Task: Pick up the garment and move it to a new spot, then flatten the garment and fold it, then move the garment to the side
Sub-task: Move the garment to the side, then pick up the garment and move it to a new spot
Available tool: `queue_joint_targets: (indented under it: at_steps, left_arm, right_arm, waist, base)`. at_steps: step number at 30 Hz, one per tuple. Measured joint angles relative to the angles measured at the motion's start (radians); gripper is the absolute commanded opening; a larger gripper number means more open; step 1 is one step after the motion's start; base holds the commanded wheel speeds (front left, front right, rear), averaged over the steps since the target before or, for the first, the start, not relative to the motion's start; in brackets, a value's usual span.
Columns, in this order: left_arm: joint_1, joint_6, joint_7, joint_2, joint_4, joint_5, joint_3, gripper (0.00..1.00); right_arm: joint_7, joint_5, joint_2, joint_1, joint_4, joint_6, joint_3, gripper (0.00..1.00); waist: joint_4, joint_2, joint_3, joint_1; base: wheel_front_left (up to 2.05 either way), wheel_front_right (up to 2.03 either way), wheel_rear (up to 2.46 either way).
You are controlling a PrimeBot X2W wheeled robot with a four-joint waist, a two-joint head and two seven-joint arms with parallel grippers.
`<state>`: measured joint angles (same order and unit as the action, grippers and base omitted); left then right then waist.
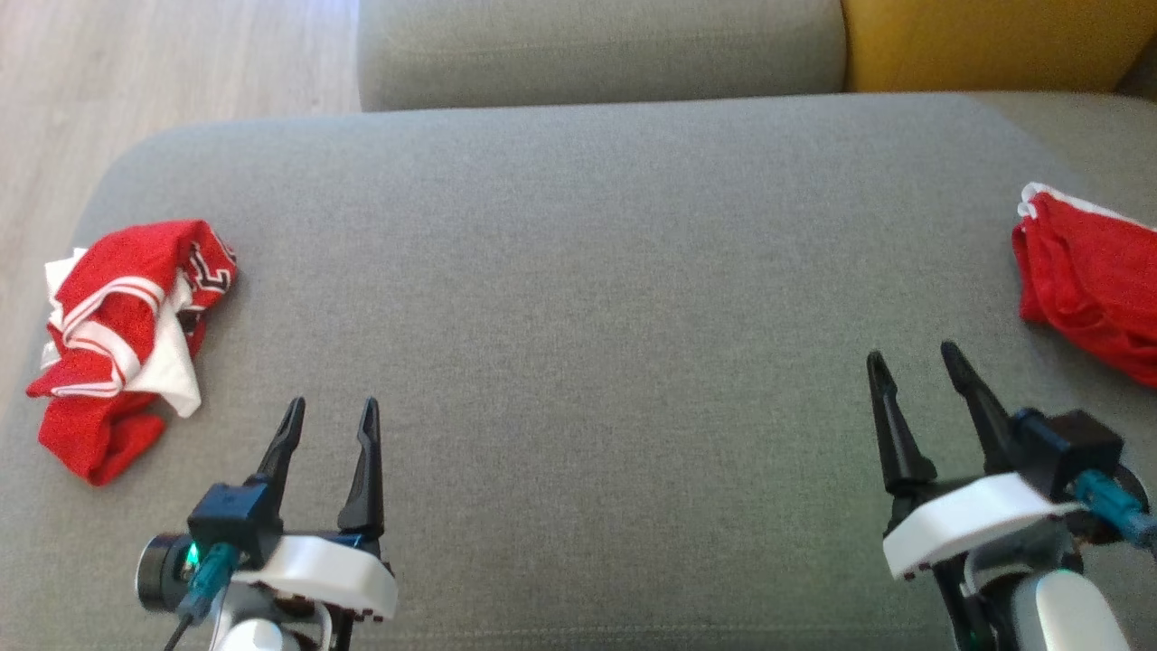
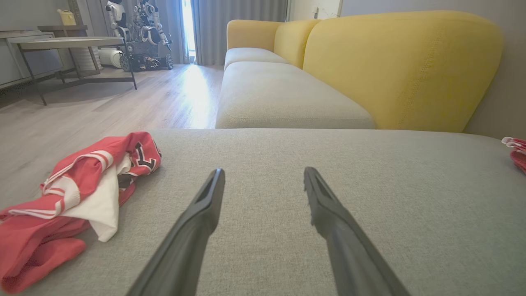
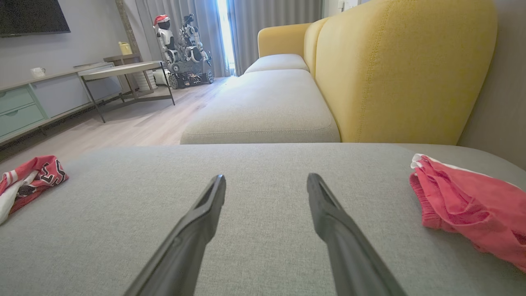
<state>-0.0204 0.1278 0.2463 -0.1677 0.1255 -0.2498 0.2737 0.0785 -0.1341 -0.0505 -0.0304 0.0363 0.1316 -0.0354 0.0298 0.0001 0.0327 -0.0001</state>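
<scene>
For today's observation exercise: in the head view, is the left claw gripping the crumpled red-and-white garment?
No: the left claw stands open and empty, apart from the red-and-white garment lying on the grey cushion.

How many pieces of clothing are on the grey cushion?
2. A crumpled red-and-white garment at the left edge of the cushion, and a red garment at its right edge, partly out of frame.

We note garment (image 1: pixel 122 339): red, white stripes, white lining, black-and-white lettering patch. We see second garment (image 1: pixel 1089 289): plain red, white edge. Cushion (image 1: pixel 578 271) grey. Backrest (image 1: pixel 994 41) mustard yellow. Floor (image 1: pixel 181 54) pale wood.
</scene>
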Motion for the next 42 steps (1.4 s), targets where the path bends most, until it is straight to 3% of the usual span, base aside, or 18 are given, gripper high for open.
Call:
queue_joint_targets:
  at_steps: [23,42]
  left_arm:
    - [-0.040,0.010,-0.032,-0.018,-0.001,-0.003,0.014,1.00]
    - [-0.030,0.013,-0.032,-0.021,0.000,-0.017,0.034,1.00]
  right_arm:
    - [0.000,0.021,0.003,-0.065,0.017,0.000,0.012,1.00]
    - [0.000,0.019,0.004,-0.066,0.021,0.000,0.041,1.00]
  waist:
    - [-0.022,0.0000,-0.042,0.0000]
    - [0.006,0.0000,-0.037,0.0000]
  base:
    - [0.00,0.00,0.00]
    - [0.00,0.00,0.00]
